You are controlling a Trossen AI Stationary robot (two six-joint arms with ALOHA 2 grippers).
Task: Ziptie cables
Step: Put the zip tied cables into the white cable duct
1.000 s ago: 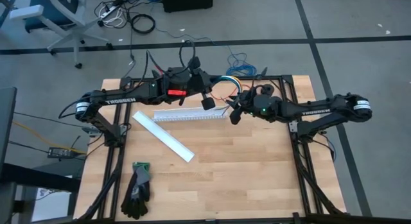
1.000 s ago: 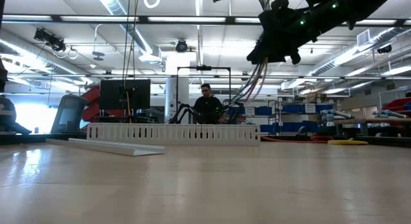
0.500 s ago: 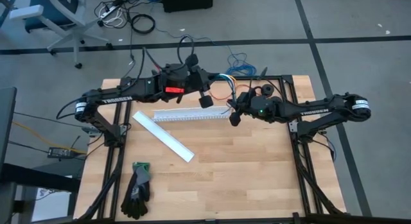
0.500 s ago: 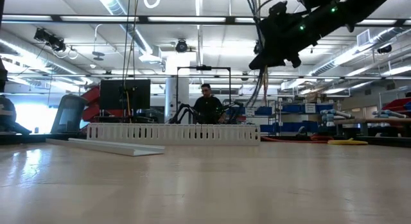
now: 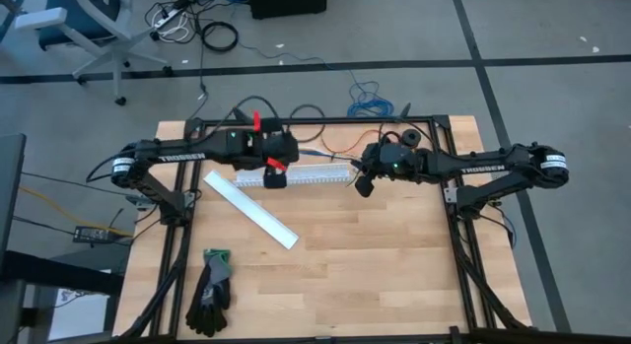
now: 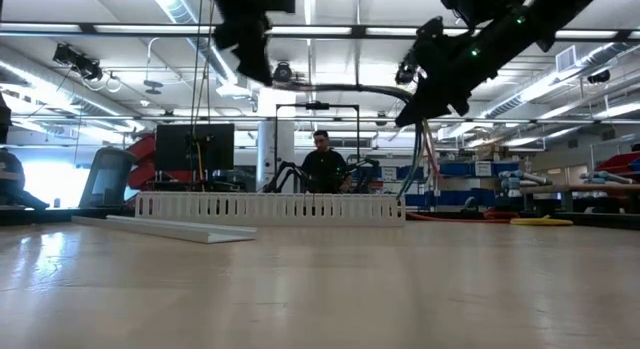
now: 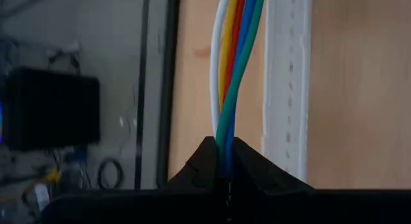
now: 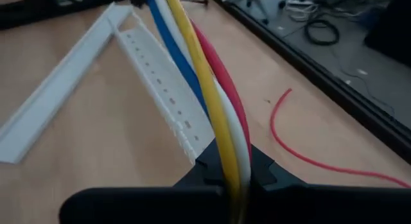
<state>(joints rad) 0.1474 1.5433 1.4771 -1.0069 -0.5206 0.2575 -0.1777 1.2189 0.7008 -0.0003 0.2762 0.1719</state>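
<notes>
A: Going L to R. What's your left gripper (image 5: 275,178) doing?

B: It's up over the L end of the slotted white channel (image 5: 296,174), near the back of the table (image 5: 394,265). In its wrist view the fingers are clenched on the cables (image 7: 232,63): white, yellow, red, blue and green strands run straight out from between them.

A: And in the middle?

B: The cables hang in the air. In the low view they span between the two arms, well above the channel (image 6: 270,206), not touching it. From above I can make out the strands against the channel.

A: Right gripper (image 5: 364,182)?

B: Just off the R end of the channel, also raised. It's clamped on the other end of the bundle; its wrist view shows yellow, white, blue and red strands (image 8: 215,115) pinched between the fingers. A loose thin red wire (image 8: 302,150) lies on the wood beside it. Leave that one alone.

A: So which step are you on?

B: My read: you've got both ends gripped and the bundle pulled fairly taut. That's the hold-and-align stage. No ziptie visible anywhere, so tying isn't started.

A: Next move?

B: Prob. lower both arms together, keeping tension even so strands don't fan out. Line the bundle up along the channel. Watch the flat white cover strip (image 5: 250,209) lying diagonal in front of it, and the gloves (image 5: 210,291) at the front L; only the gloves are well apart from the work.
</notes>
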